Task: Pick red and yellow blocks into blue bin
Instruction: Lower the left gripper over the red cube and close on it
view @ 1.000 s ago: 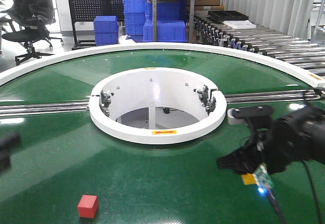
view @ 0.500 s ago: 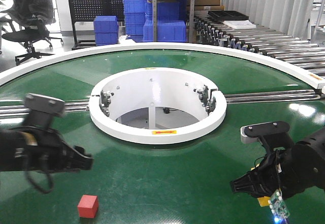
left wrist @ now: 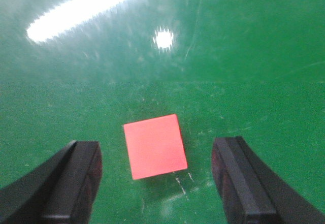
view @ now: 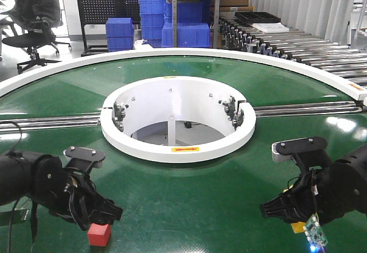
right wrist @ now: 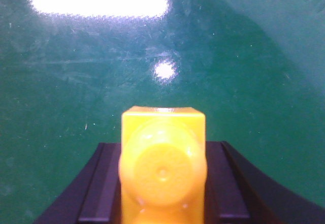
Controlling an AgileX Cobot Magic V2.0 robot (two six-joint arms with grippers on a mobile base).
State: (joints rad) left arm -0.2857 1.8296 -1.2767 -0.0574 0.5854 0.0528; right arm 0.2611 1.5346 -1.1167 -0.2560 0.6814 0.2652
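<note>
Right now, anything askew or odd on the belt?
Only a small thing: the red cube sits slightly rotated under the open left gripper, edges not square to its jaws. The yellow brick is clamped in the right gripper. No spill or damage visible.

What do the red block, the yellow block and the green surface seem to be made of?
The red block: likely plastic or painted wood; matte, even colour, crisp edges. The yellow block: probably moulded plastic; glossy, rounded corners, a round stud. The green surface: a smooth, glossy sheet, perhaps rubber or vinyl; it mirrors lamps and shows fine scratches.
</note>
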